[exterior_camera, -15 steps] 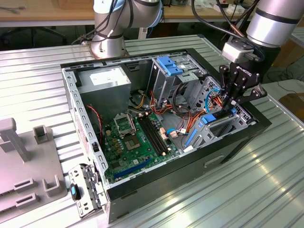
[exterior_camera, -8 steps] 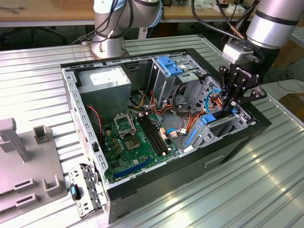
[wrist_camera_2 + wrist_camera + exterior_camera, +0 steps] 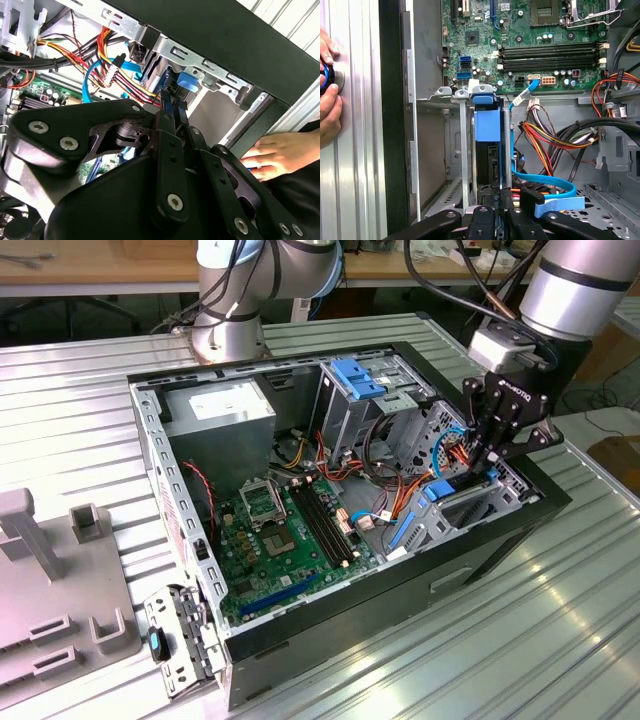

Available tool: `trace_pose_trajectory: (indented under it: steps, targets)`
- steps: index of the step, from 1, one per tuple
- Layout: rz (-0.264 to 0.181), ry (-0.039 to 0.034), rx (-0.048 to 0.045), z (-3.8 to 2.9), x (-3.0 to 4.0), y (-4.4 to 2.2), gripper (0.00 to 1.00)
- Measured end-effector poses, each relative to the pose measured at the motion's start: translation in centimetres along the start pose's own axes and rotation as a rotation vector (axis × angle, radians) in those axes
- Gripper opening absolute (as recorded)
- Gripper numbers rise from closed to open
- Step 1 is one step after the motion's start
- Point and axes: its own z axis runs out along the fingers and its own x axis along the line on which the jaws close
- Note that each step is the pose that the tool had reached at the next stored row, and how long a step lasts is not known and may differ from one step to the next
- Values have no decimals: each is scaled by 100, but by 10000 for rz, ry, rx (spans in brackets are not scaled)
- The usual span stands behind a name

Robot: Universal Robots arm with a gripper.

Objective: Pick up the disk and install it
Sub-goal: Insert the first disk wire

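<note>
The gripper [image 3: 487,462] holds the disk [image 3: 487,150] upright in its bay.

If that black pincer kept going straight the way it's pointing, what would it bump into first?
Most likely the disk in its blue caddy: in the first wrist view it stands on edge in the grey metal bay, directly ahead of the pincer. The tips look at or on it already, though depth is hard to judge.

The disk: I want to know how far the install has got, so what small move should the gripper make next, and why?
Probably ease the disk a little deeper along its slot. In the first wrist view it stands on edge between the metal bay rails, with the gripper closed on its near end, so it looks only partly seated.
</note>
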Motion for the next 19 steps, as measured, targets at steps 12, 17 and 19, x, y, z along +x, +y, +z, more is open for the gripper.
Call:
trace_pose_trajectory:
  steps: [12, 17, 19]
  targets:
    - [161, -3, -23, 0, 0, 0, 17]
    - [185, -27, -27, 14, -2, 0, 17]
    - [186, -53, -28, 22, -1, 0, 17]
